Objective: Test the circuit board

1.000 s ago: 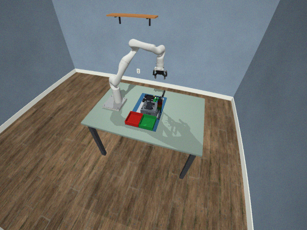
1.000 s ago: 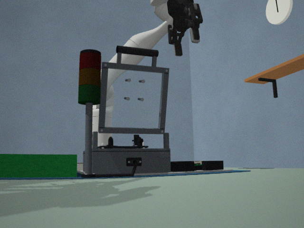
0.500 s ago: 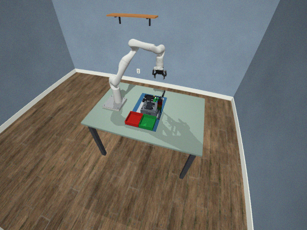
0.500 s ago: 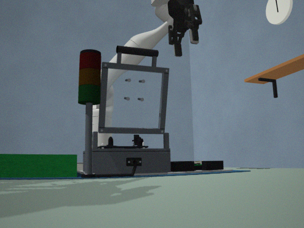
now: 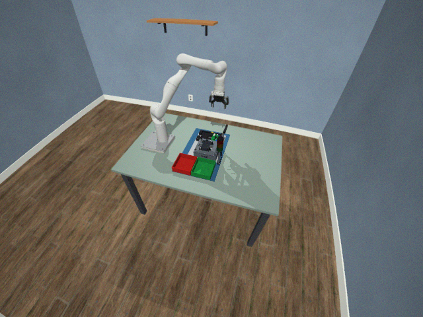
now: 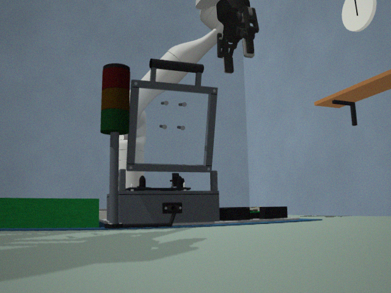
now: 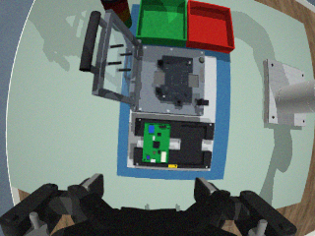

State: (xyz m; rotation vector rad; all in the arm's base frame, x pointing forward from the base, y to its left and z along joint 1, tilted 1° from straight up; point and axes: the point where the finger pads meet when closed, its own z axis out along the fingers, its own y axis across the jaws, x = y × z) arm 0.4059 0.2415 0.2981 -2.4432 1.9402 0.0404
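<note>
The flat green circuit board [image 7: 157, 142] sits in its black tray [image 7: 187, 146] on the surface [image 7: 66, 125], well below the hand [image 6: 235, 53], whose chunky dark fingers hang spread, holding nothing.

The bench [image 5: 259, 164] has a pale green top on dark legs and stands on a wood-plank floor [image 5: 102, 255]. Behind the bench, blue-grey walls [image 5: 273, 51] meet the floor at a white baseboard [image 5: 51, 136]. A wooden shelf [image 5: 182, 22] on black brackets, a white outlet [image 5: 190, 98] and a round white clock [image 6: 358, 14] are mounted on these walls.
</note>
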